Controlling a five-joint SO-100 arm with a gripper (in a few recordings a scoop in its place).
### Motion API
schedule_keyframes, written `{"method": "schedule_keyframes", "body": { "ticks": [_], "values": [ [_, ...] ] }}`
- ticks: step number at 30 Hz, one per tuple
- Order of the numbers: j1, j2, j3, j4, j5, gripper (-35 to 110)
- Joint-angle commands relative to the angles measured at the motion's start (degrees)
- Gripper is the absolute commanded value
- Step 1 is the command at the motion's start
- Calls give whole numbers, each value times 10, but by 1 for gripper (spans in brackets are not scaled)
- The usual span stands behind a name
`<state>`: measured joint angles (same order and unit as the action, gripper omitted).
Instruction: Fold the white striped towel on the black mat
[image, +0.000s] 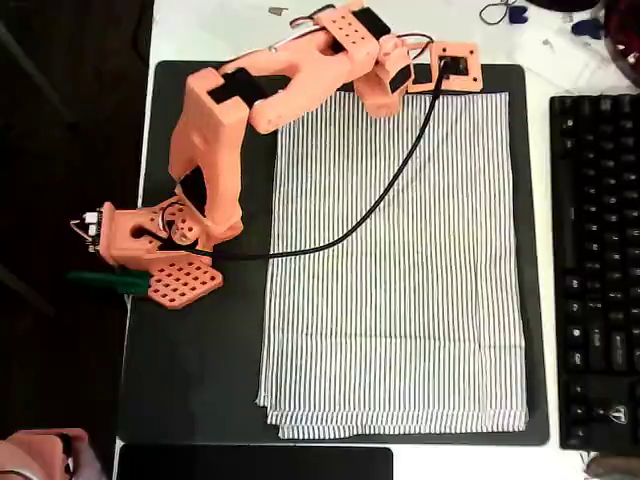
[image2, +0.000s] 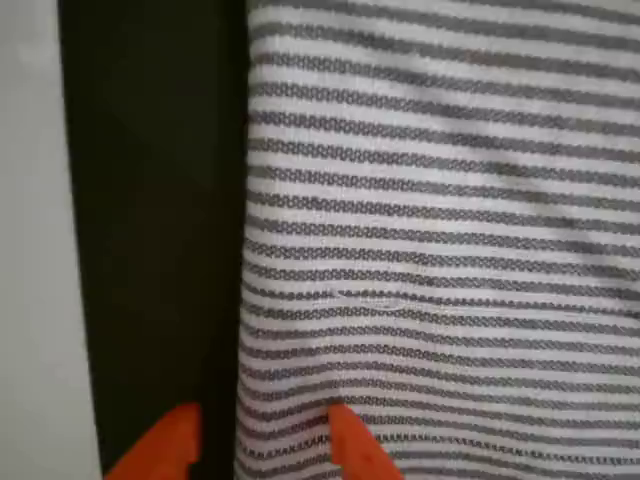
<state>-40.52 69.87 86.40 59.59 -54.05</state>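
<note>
Probably office desk: keyboard (image: 595, 270), cables (image: 495, 14)

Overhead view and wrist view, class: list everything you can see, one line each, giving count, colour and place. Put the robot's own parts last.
white striped towel: one, white with dark pinstripes, spread flat on the mat, layered edges at its bottom in the overhead view.
black mat: one, matte black, under the towel.
keyboard: one, black, right edge of the overhead view.
dark slab: one, black, below the mat.
table: one, white, beneath everything.
cable: one, black, draped across the towel.
arm: one, orange, over the mat's left part.
gripper: one, orange, open, straddling the towel's edge in the wrist view.
</note>
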Motion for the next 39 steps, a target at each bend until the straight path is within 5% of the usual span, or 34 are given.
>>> {"method": "schedule_keyframes", "body": {
  "ticks": [1, 12, 30, 39],
  "values": [
    [3, -4, -26, 3, -1, 18],
    [35, -47, 13, 3, -32, 0],
    [33, 113, -49, 169, -25, 0],
    [-58, 73, -200, 238, 38, 0]
  ]
}}
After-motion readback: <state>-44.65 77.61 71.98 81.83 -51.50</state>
